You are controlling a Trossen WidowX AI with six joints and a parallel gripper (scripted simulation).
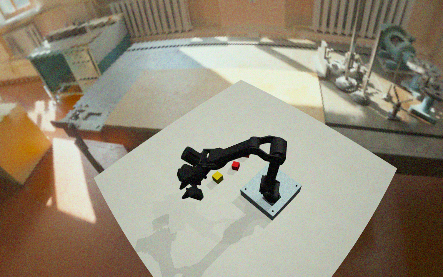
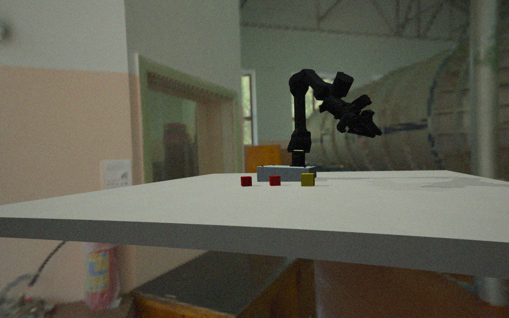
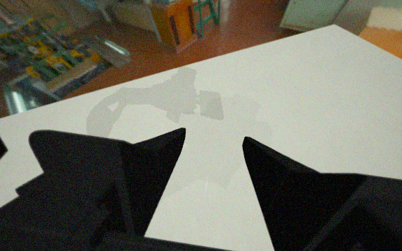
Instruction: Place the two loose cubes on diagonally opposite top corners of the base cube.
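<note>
Sunlight falls across the worktops behind the pale tabletop (image 1: 285, 241) (image 2: 209, 205) (image 3: 309, 87) in the top view; radiators (image 1: 150, 19) line the wall beyond. Exterior view records a peach-and-white wall (image 2: 51, 118) and a grey underside edge to the tabletop.

Tool condition: the gripper (image 1: 182, 192) (image 2: 378, 133) (image 3: 214, 137) is partly open. Its two fingertips stand apart, with only the pale surface visible between them in the wrist view. Nothing is held. The gripper is raised above the tabletop, pointing obliquely downward, and touches neither the surface nor any cube. Shadows of the arm (image 1: 235, 151) (image 2: 299, 108) fall on the tabletop.

Cubes: one yellow cube (image 1: 217, 177) (image 2: 307, 179) and two red cubes rest flat on the tabletop, spaced apart in a row. The middle red cube (image 1: 235, 165) (image 2: 274, 180) sits between the yellow cube and the far red cube (image 1: 247, 156) (image 2: 246, 181). In the top view the far red cube is mostly hidden behind the arm. No cube is stacked on another. Yellow appears slightly larger than either red.

Mounting: the arm stands on a grey base plate (image 1: 290, 186) (image 2: 276, 174), near the row of cubes but not touching it. Dark fastener heads show at the plate's visible corners.
</note>
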